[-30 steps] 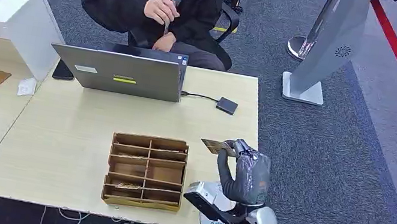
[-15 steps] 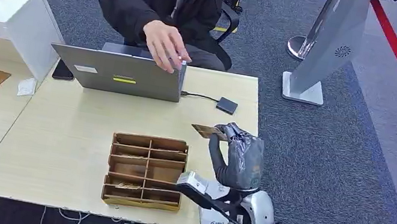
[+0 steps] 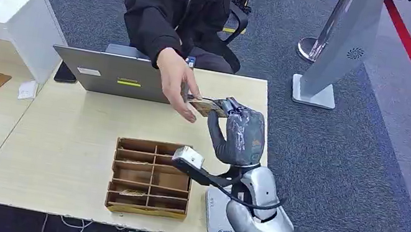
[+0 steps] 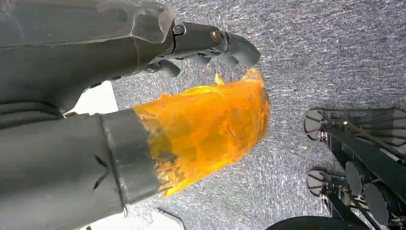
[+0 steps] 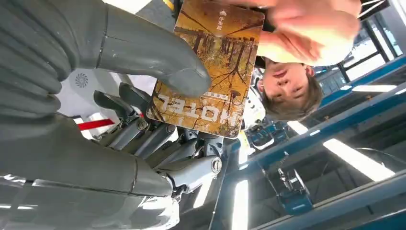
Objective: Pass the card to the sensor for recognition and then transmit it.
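Handover stage of the card task. The right hand (image 3: 242,136) is raised above the far right part of the table (image 3: 59,148), its thumb (image 5: 158,62) pressed on the printed face of the card (image 5: 210,67) and its fingers (image 5: 143,134) closed behind it, so the card is pinched and held out toward the person (image 3: 171,3) seated at the far side. The person's hand (image 3: 176,83) reaches over the laptop (image 3: 121,75) and meets the far end of the card; in the right wrist view that hand is blurred, so whether it has a firm grip cannot be told.

The sensor (image 3: 219,216), a flat white reader, lies on the near right edge of the table, near the wooden divided box (image 3: 150,176) and well apart from the card. Judging from this layout, the recognition step appears done and the transfer is in progress; what is left is for the robot to release the card once the person holds it.

The left hand (image 4: 210,45) hangs over grey carpet with its dark fingers open; an orange translucent film covers its thumb, and whether anything is held cannot be told. The small dark device (image 3: 234,109) beside the laptop is too small to identify. The reader is partly hidden by the right arm.
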You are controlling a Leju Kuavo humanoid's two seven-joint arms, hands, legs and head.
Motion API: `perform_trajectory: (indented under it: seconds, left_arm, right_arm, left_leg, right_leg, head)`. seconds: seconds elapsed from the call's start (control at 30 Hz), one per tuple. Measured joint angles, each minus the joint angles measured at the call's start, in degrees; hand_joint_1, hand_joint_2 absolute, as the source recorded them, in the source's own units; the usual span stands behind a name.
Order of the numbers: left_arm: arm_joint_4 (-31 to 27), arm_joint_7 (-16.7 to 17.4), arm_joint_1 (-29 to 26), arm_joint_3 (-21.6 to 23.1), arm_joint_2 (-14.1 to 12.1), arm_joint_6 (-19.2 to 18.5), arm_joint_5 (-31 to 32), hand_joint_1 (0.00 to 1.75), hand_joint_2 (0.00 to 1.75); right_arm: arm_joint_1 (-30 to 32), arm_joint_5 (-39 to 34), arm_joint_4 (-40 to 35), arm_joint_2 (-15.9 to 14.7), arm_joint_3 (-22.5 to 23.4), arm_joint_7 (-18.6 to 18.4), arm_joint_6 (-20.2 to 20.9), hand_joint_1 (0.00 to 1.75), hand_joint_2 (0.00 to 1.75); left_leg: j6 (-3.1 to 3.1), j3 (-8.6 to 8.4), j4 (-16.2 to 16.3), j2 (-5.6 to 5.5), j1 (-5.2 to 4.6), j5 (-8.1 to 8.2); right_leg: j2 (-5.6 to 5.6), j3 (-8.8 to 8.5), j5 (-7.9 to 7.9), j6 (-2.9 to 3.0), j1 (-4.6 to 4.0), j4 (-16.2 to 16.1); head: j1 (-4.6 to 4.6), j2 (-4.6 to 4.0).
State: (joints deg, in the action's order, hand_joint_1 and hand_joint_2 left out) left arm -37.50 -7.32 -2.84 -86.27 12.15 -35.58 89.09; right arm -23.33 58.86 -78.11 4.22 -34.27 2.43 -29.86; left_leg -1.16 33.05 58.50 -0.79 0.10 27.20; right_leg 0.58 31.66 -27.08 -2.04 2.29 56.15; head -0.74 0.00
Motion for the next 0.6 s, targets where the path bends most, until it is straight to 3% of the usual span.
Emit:
perform_trajectory:
  seconds: [0.23,0.3,0.33,0.6]
  left_arm:
    - [3.0,0.0,0.1,0.0,-1.6,1.5,0.0,0.0,0.0]
    - [3.8,0.0,0.1,0.0,-2.0,1.6,0.0,0.0,0.0]
    - [4.3,0.0,0.1,0.0,-2.2,1.7,0.0,0.0,0.0]
    - [6.2,0.0,0.1,0.0,-3.1,2.2,0.0,0.0,0.0]
  right_arm:
    - [-3.3,0.6,4.1,1.7,-0.6,-1.2,1.6,1.75,1.75]
    - [-4.0,-0.2,5.0,2.3,-0.7,-1.2,2.2,0.07,1.75]
    - [-4.5,-0.7,5.6,2.7,-1.0,-1.2,2.6,0.0,1.75]
    - [-5.4,-2.4,6.8,4.3,-2.3,-0.5,3.3,0.0,1.75]
  left_leg:
    - [0.0,0.0,0.0,0.01,0.0,0.0]
    - [0.0,0.0,0.0,0.01,0.0,0.0]
    - [0.0,0.0,0.0,0.02,0.0,0.0]
    - [0.0,0.0,0.0,0.01,0.01,0.0]
  right_leg:
    - [-0.01,0.01,0.0,0.0,0.0,0.0]
    - [-0.01,0.01,0.0,0.0,0.0,0.0]
    - [-0.02,0.02,0.0,0.0,0.0,0.0]
    - [-0.01,0.02,0.0,0.0,-0.01,0.0]
  head:
    - [0.0,0.0]
    - [0.0,0.0]
    - [0.02,0.0]
    - [0.0,0.0]
